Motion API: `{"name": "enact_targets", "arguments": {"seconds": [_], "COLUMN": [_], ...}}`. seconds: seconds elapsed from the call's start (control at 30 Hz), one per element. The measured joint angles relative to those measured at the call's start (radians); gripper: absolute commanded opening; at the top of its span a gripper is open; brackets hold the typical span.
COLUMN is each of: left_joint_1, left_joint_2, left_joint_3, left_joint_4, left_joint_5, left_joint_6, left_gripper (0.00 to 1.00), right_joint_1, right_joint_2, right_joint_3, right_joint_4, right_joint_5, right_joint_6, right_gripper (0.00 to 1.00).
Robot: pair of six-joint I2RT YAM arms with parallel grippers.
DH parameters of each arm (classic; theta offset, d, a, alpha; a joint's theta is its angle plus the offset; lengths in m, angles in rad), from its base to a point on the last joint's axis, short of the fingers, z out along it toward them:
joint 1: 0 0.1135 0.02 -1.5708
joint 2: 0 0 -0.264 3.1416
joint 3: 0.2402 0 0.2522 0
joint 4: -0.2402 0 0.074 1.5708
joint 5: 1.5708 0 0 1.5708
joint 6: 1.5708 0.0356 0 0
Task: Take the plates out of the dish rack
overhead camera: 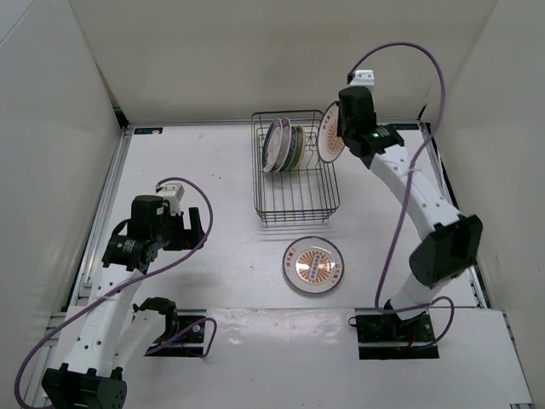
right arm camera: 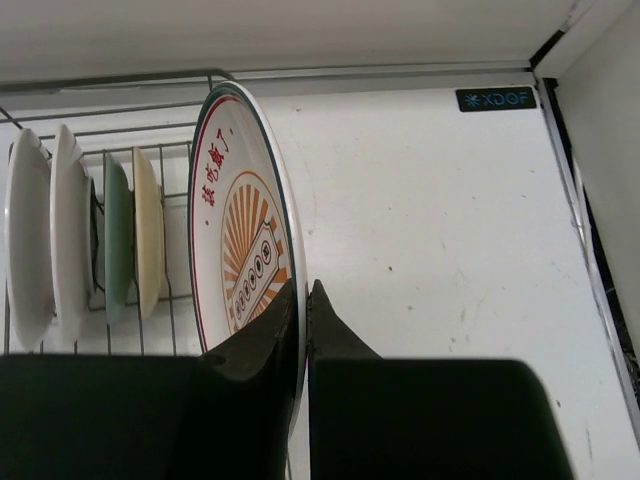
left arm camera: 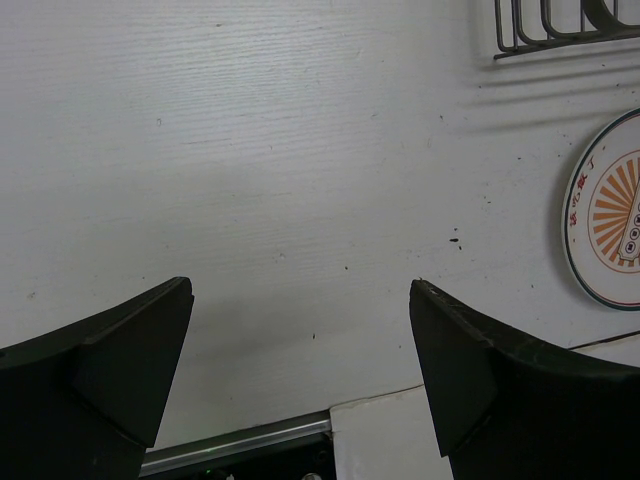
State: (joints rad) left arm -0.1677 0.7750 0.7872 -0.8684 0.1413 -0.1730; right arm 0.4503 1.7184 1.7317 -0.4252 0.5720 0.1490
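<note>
The right hand is pinched tight on the rim of a sunburst plate, holding it upright on edge at the right end of the dish rack. Whether the plate is clear of the wires cannot be told. Just left of it, four plates stand on edge in the rack: two white, one green, one cream. A second sunburst plate lies flat on the counter in front of the rack. The left hand is spread wide with nothing in it, over bare counter well left of the rack. By my reckoning one plate is unloaded, one is in hand, and four remain.
</note>
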Motion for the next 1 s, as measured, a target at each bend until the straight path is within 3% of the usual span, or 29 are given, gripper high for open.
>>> {"name": "enact_targets", "arguments": {"seconds": [0.27,0.5,0.8,1.0], "left_joint_1": [0.0,0.0,0.0,0.0], "left_joint_2": [-0.005,-0.005,-0.002,-0.001], "left_joint_3": [0.0,0.0,0.0,0.0], "left_joint_4": [0.0,0.001,0.0,0.0], "left_joint_5": [0.0,0.001,0.004,0.003], "left_joint_6": [0.0,0.0,0.0,0.0], "left_gripper": [1.0,1.0,1.0,1.0], "right_joint_1": [0.0,-0.001,-0.001,-0.001], "right_joint_2": [-0.407,-0.8,-1.077,-1.263], "right_joint_3": [-0.247,-0.541,-0.818,-1.057], "right_joint_4": [-0.063,-0.133,-0.203,-0.187], "right_joint_5": [-0.024,-0.196,-0.462,-0.528], "right_joint_6": [0.098,0.25,0.378,0.452], "right_gripper": [0.0,0.0,0.0,0.0]}}
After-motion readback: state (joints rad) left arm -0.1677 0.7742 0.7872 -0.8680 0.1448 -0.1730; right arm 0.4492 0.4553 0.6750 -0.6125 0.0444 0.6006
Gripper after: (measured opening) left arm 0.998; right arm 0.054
